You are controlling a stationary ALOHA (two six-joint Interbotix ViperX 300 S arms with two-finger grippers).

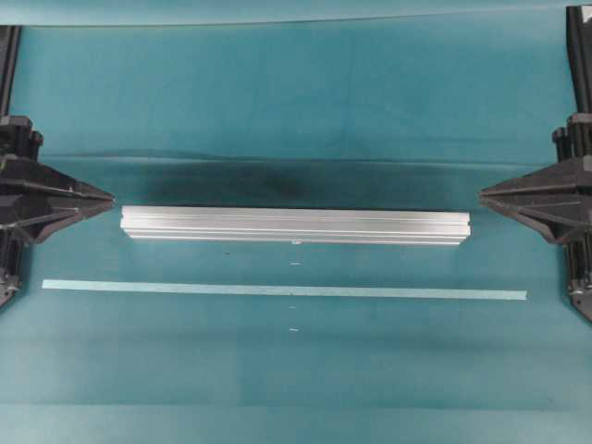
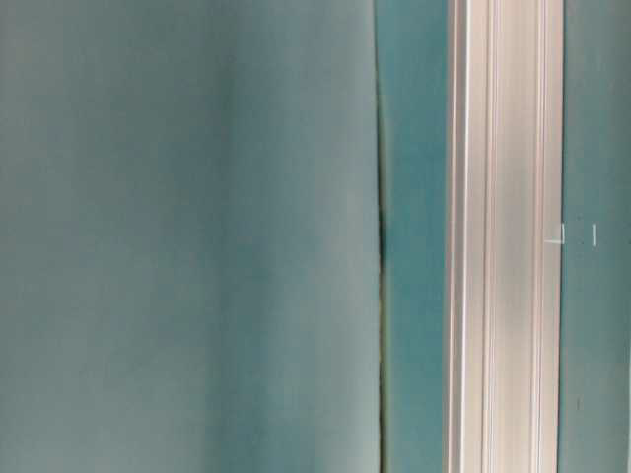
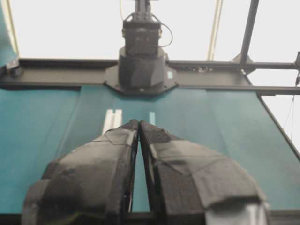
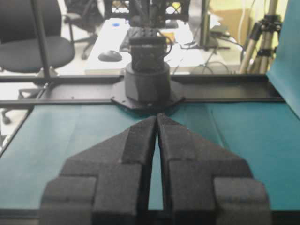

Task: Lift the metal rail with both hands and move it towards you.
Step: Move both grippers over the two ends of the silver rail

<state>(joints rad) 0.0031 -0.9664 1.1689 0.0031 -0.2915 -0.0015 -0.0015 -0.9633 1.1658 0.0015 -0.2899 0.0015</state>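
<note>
Overhead — metal rail (image 1: 295, 225) between closed grippers

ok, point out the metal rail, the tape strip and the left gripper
metal rail (image 1: 294, 225), overhead view, middle of its top face
tape strip (image 1: 277, 289), overhead view, mid-length
left gripper (image 1: 109, 196), overhead view, at the closed fingertips

metal rail (image 2: 503, 236) blurred, ends cropped, grooves perhaps indistinct

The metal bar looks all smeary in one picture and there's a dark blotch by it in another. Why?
Table-level view: the metal rail sits very close to the lens, so it is out of focus. Overhead view: the rail is sharp, and the dark shadow lies on the teal mat just behind it. Left wrist view: the background is blown out white.
</note>
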